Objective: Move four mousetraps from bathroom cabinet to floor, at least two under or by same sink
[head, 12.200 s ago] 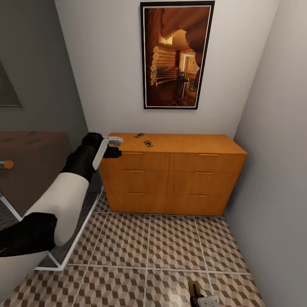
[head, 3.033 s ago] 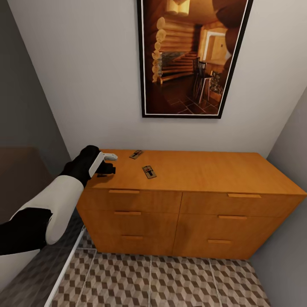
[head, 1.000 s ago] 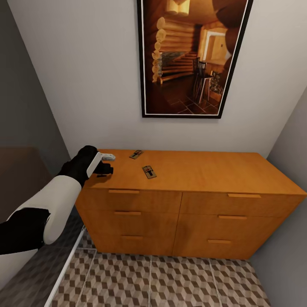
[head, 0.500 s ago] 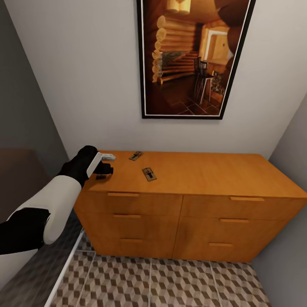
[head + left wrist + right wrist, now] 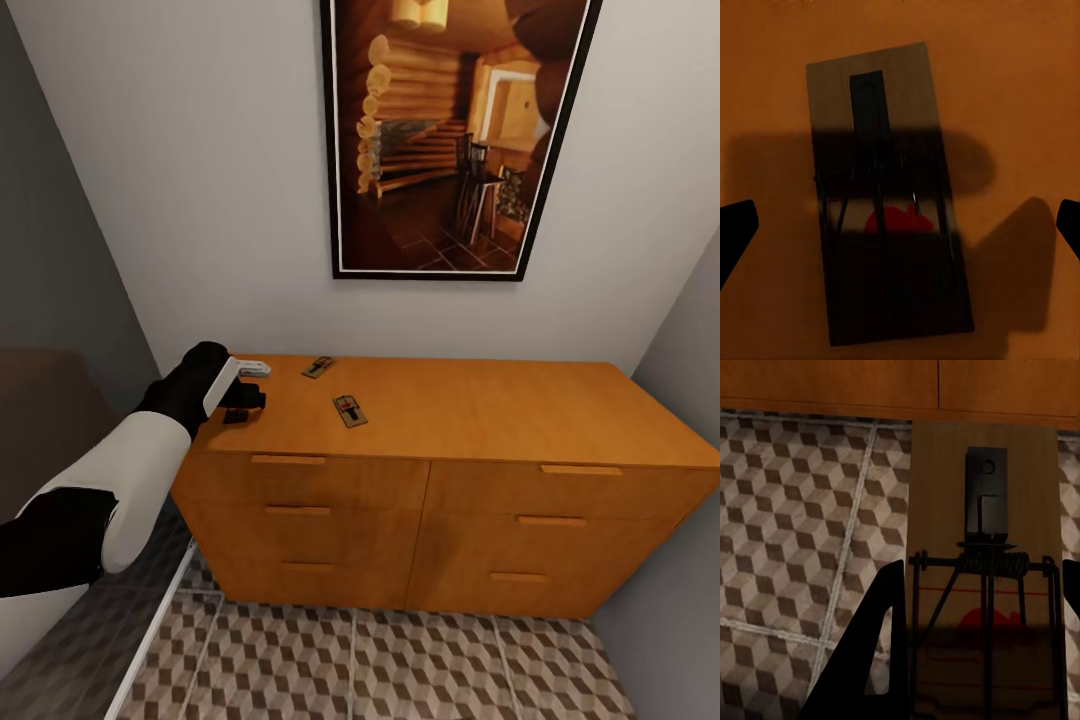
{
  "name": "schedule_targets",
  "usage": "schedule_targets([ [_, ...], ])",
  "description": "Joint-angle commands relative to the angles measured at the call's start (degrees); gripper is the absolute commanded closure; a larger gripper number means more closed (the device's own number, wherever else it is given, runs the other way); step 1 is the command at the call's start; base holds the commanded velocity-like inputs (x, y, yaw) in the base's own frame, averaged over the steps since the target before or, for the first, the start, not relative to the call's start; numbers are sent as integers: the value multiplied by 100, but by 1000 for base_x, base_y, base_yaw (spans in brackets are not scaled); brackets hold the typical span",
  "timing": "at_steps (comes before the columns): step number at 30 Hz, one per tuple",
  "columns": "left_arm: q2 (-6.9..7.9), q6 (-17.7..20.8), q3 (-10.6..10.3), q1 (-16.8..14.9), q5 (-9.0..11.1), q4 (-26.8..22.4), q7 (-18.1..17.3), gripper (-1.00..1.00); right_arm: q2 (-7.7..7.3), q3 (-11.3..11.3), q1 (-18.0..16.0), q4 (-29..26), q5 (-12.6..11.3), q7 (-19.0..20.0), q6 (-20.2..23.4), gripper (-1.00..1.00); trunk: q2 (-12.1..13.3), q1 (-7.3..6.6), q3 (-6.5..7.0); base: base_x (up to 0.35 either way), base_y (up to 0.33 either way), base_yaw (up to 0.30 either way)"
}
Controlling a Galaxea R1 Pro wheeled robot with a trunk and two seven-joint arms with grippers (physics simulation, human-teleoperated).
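Three mousetraps lie on top of the orange cabinet (image 5: 470,405): one near the back (image 5: 318,367), one nearer the front (image 5: 350,410), and one at the left end (image 5: 235,415). My left gripper (image 5: 243,402) hovers just above that last one. In the left wrist view this mousetrap (image 5: 885,195) lies flat between the wide-open fingertips (image 5: 735,232), which do not touch it. My right gripper (image 5: 979,652) is shut on another mousetrap (image 5: 982,547), held above the bathroom floor (image 5: 795,532) in front of the cabinet's drawers. The bathroom sink is out of view.
A framed picture (image 5: 450,130) hangs on the wall behind the cabinet. Walls close in on both sides of it. A glass panel with a white frame (image 5: 150,640) stands at the lower left. Patterned tiles (image 5: 400,670) run in front of the drawers.
The head view has shifted slightly, and over the longer span it has come closer to the cabinet. My left gripper stays over the left-end mousetrap, barely moved.
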Motion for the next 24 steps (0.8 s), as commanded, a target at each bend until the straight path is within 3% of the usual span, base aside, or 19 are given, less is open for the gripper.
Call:
schedule_targets([
  [1,8,21,-44,-3,61,-6,45,-100,0,8,-4,5,12,4,-15,100,-3,0,-5,0,0,0],
  [24,8,12,-44,-3,61,280,45,-100,-1,7,-4,4,12,4,-14,100,-3,0,-58,0,0,0],
])
